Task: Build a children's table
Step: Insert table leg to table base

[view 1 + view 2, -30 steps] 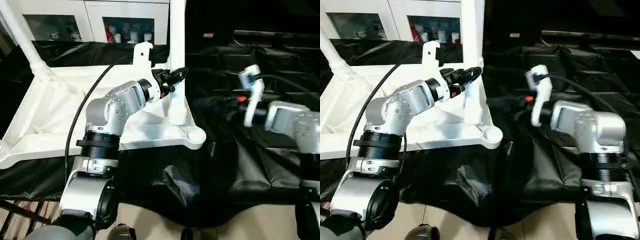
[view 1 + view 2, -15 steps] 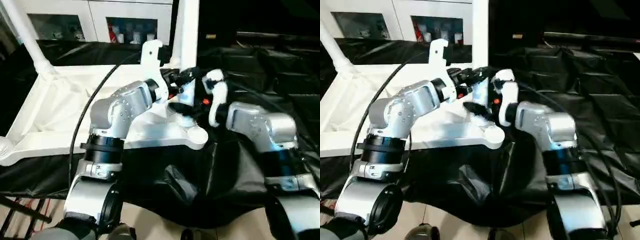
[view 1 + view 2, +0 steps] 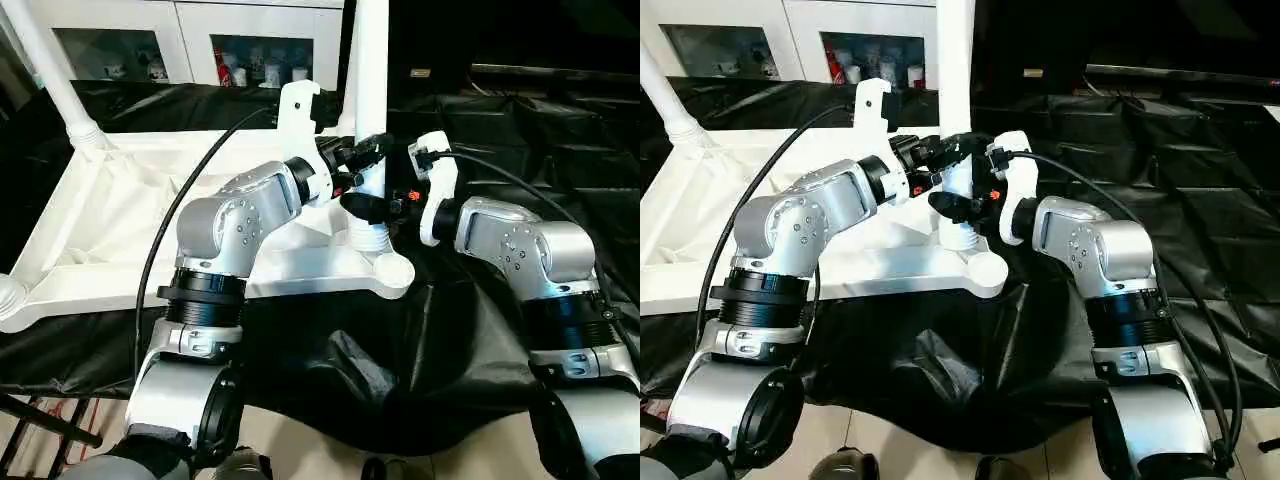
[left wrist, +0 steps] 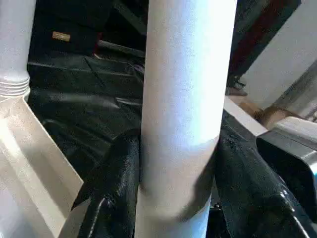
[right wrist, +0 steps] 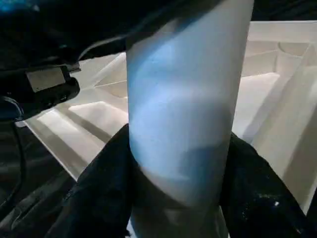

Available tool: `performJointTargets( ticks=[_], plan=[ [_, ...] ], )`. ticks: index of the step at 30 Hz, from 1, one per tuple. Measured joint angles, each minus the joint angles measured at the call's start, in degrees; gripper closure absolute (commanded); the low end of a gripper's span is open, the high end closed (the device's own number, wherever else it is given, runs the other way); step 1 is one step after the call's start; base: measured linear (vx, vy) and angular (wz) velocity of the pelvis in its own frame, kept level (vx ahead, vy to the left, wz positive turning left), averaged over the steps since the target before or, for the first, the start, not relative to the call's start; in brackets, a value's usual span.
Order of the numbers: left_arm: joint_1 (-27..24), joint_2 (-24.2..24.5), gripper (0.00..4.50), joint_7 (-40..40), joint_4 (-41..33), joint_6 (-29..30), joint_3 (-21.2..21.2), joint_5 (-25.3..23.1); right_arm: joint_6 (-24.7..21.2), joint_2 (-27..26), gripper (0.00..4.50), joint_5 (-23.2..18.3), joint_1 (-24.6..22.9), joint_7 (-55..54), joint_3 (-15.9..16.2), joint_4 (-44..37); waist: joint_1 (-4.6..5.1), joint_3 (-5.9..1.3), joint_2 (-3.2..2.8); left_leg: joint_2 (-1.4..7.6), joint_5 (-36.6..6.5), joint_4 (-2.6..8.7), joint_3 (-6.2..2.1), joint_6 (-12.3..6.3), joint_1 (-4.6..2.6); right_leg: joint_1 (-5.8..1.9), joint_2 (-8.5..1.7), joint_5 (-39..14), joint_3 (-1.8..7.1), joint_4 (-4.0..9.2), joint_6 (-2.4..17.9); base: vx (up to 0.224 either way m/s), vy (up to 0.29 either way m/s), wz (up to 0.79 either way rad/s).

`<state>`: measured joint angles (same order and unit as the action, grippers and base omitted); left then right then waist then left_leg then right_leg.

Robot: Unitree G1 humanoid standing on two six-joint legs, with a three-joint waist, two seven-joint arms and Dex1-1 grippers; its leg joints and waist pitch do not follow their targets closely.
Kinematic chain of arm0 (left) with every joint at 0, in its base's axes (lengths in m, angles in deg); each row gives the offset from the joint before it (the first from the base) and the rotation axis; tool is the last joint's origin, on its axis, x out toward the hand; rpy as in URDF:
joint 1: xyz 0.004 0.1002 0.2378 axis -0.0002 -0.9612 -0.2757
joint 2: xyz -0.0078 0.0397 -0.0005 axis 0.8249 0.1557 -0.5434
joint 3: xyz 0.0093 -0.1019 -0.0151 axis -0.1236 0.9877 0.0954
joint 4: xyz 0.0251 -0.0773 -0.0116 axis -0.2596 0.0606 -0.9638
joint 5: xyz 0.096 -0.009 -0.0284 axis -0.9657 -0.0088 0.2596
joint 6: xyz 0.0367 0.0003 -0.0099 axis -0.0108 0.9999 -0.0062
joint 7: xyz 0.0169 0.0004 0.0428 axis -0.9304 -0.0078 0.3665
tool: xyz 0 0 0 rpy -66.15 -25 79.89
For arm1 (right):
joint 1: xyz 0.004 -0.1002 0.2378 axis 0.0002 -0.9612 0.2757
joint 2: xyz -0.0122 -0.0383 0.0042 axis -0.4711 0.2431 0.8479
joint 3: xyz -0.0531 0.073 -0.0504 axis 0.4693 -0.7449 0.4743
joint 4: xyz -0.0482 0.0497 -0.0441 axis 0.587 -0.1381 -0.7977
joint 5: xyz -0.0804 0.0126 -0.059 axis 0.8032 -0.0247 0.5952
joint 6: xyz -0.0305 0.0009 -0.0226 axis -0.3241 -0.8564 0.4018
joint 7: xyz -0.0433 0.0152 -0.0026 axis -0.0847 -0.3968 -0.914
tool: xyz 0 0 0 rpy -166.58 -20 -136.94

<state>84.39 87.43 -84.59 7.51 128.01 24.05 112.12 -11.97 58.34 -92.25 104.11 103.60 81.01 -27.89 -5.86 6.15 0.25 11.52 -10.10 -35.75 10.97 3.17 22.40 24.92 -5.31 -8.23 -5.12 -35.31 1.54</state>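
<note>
Head camera, tabletop: the white plastic rectangular tabletop point(image 3: 150, 230) lies upside down on the black-draped surface point(image 3: 500, 330), ribbed underside up, so its round corner sockets face upward for the legs.
Head camera, near leg: a long white tapered tube leg point(image 3: 369, 110) stands upright in the near right corner socket point(image 3: 368, 236), with both arms gathered around its lower part.
Head camera, far leg: a second white tube leg point(image 3: 45, 70) rises at a lean from the far left corner.
Head camera, left end effector: the left end effector point(image 3: 368, 153) grips the near leg a little above the socket, likely to hold it upright.
Head camera, right end effector: the right end effector point(image 3: 958, 205) reaches the same leg lower down, just above the ribbed collar.
Left wrist camera: black fingers point(image 4: 111, 193) sit clamped against both sides of the white tube, a firm hold.
Right wrist camera: black fingers point(image 5: 106, 198) flank the tube on both sides and look pressed to it, so this reads as a second hold, probably for seating or twisting the leg home.
Background: white cabinets point(image 3: 190, 40) with glass doors stand behind.
</note>
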Motion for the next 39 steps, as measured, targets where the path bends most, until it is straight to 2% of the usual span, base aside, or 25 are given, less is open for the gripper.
performJointTargets(
  ticks=[3, 4, 7, 11, 16, 17, 29, 39],
  plan=[
    [0.0, 0.5, 1.79, -2.6, -0.1, 0.1, 0.2, 1.3, -0.5, 1.5, 2.57, -2.0, -1.7, 3.8, 0.0, -1.3, -0.12, 0.00, 0.00, 0.00, 0.0, 0.00, 0.00, -0.02, 0.01, 0.00, 0.00, 0.0, 0.00, 0.02, 0.0, 0.000, 0.000, 0.00],
    [0.0, 0.5, 1.57, -3.6, -0.3, 0.2, 0.5, 2.0, -0.9, 2.2, 2.58, -2.7, -2.3, 5.2, 0.0, -1.6, -0.22, 0.00, 0.00, 0.00, 0.0, 0.00, 0.00, -0.05, 0.02, 0.00, 0.00, 0.0, 0.00, 0.02, 0.0, 0.000, 0.000, 0.00],
    [0.0, 1.1, 1.39, -8.0, -0.7, 1.6, 1.4, 5.7, -2.5, 4.2, 2.59, -5.3, -3.9, 9.7, -0.1, -3.5, -0.56, 0.00, 0.00, 0.00, 0.1, 0.00, 0.01, -0.13, 0.01, 0.00, 0.00, 0.0, 0.00, 0.00, 0.0, 0.000, 0.000, 0.00],
    [-0.1, 3.5, 1.35, -16.4, -0.7, 6.2, 1.9, 11.2, -5.3, 7.9, 2.59, -9.4, -5.8, 16.4, -0.2, -7.7, -0.59, -0.02, 0.01, 0.02, 0.1, -0.01, 0.00, -0.10, -0.06, -0.02, 0.01, 0.0, 0.00, -0.03, 0.0, 0.000, 0.000, 0.00],
    [0.2, 6.4, 1.35, -22.9, 0.5, 8.6, 2.5, 13.9, -8.8, 11.0, 2.59, -13.2, -7.0, 21.0, -1.4, -8.9, -0.57, -0.04, -0.02, 0.02, 0.0, -0.01, 0.01, 0.07, -0.06, -0.02, 0.01, 0.1, -0.01, -0.02, 0.0, 0.000, 0.000, 0.00],
    [0.2, 6.8, 1.63, -24.1, 0.6, 8.6, 2.2, 14.1, -9.2, 11.3, 2.59, -13.6, -7.2, 21.5, -1.4, -9.6, -0.58, -0.04, -0.02, 0.03, 0.1, -0.01, 0.01, 0.08, -0.06, -0.03, 0.01, 0.1, -0.02, -0.01, 0.0, 0.000, 0.000, 0.00],
    [0.3, 6.4, 2.50, -25.2, 1.3, 7.8, 0.6, 14.0, -10.4, 12.5, 2.59, -14.9, -8.4, 22.4, -1.2, -11.0, -0.63, -0.06, -0.05, 0.04, 0.1, -0.02, 0.01, 0.14, -0.06, -0.05, 0.01, 0.1, -0.02, 0.04, -0.2, 0.000, 0.000, 0.00],
    [0.3, 5.3, 2.65, -24.5, 1.3, 7.5, 0.8, 14.2, -9.9, 12.7, 2.59, -14.8, -8.4, 22.3, -1.2, -11.1, -0.62, -0.07, -0.04, 0.04, 0.1, -0.02, 0.01, 0.14, -0.05, -0.06, 0.01, 0.1, -0.03, 0.05, -0.3, 0.000, 0.000, 0.00]
  ],
)
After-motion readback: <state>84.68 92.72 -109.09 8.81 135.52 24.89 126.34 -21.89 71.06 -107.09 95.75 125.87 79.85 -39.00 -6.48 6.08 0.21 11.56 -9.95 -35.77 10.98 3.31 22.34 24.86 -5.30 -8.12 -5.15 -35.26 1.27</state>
